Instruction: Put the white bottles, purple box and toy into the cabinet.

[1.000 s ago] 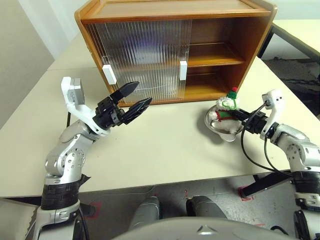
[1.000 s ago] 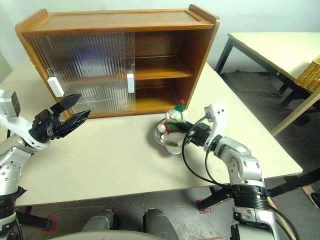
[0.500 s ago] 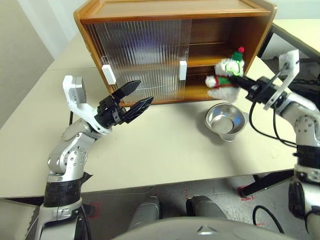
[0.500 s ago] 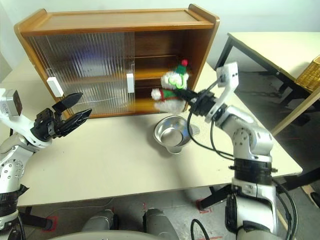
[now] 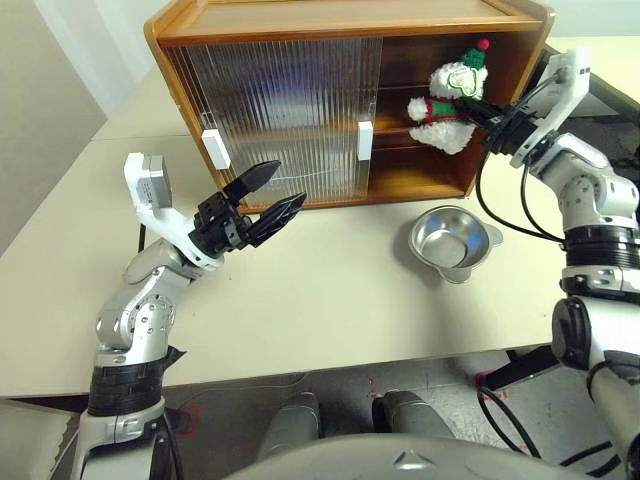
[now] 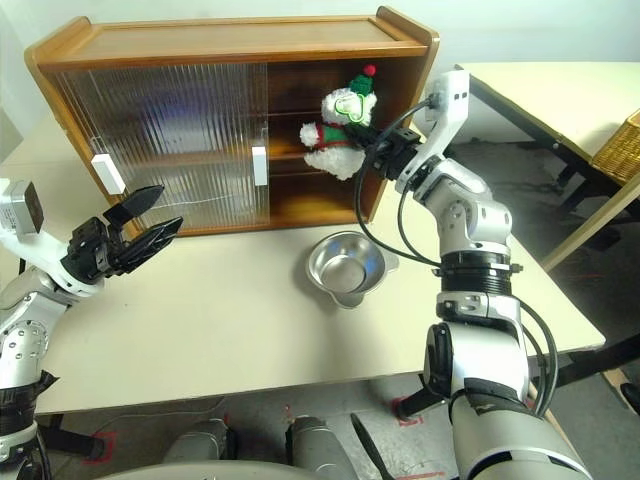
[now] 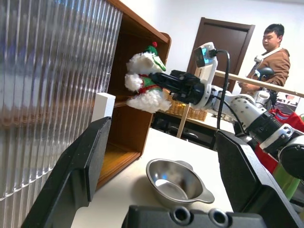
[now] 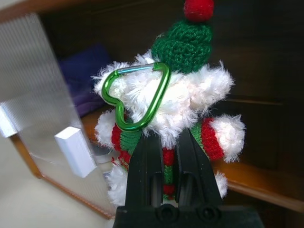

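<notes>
Before the cabinet, right hand pinches the fluffy white, red-and-green-striped toy; left hand spread.

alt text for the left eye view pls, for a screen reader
The right gripper holds the toy up at the cabinet's open right side, level with its upper shelf. A metal bowl sits on the table below; the left gripper hovers open before the sliding doors.

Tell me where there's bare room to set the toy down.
The open right side of the cabinet has bare shelf boards, upper and lower. The table is bare between the bowl and the left fingers. The toy crowds the upper opening.
</notes>
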`<action>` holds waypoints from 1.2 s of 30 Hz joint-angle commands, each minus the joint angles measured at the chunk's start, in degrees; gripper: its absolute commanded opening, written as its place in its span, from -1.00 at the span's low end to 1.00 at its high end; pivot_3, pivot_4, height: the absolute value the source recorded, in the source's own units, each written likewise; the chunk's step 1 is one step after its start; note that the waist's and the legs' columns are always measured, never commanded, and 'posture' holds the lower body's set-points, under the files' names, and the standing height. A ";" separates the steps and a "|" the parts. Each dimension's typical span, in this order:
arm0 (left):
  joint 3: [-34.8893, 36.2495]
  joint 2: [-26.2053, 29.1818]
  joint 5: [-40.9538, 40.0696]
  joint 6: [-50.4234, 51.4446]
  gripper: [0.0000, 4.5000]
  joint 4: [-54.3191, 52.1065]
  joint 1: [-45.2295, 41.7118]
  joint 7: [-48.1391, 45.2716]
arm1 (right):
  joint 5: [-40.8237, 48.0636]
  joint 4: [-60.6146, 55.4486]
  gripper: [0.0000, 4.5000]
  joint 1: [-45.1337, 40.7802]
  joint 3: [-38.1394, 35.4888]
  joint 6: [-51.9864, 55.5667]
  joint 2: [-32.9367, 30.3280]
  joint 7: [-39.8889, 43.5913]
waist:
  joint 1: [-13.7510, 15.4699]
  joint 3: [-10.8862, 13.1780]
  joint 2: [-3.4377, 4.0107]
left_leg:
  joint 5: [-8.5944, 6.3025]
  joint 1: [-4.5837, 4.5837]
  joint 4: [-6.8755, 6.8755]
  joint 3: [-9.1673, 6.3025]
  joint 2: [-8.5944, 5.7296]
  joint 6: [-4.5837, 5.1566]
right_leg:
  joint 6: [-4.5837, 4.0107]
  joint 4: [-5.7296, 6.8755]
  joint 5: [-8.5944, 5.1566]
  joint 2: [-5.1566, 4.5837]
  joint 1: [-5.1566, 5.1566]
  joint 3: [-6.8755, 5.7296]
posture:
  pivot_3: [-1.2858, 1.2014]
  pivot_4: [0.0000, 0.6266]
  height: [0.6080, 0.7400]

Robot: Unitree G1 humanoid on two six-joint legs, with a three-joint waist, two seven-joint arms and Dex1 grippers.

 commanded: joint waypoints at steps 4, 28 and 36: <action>0.77 0.50 0.84 -0.58 1.00 -2.54 2.46 1.10 | -4.77 12.34 -1.00 -7.75 0.61 -9.03 2.22 -0.52 | -0.02 0.01 0.02 | 0.00 -0.01 0.00 0.00 0.02 -0.01 | -0.04 0.01 0.03 0.00 -0.05 0.00 | 0.05 -0.87 1.00; 2.37 0.83 0.07 -0.38 1.00 -7.29 6.30 4.30 | -16.91 38.48 -1.00 -19.92 1.38 -29.88 8.78 -9.96 | 1.61 0.02 0.03 | -0.09 -0.38 -0.02 0.02 0.26 -0.15 | -0.25 0.09 0.16 0.01 -0.43 -0.25 | 0.11 -0.86 1.00; 2.59 0.95 -0.14 -0.33 1.00 -8.00 6.94 4.92 | -20.11 40.27 -0.54 -20.49 2.45 -31.59 9.16 -14.21 | 2.11 0.02 0.03 | -0.19 -0.38 -0.01 0.03 0.27 -0.33 | -0.50 0.13 0.12 0.01 -0.43 -0.26 | 0.11 -0.86 1.00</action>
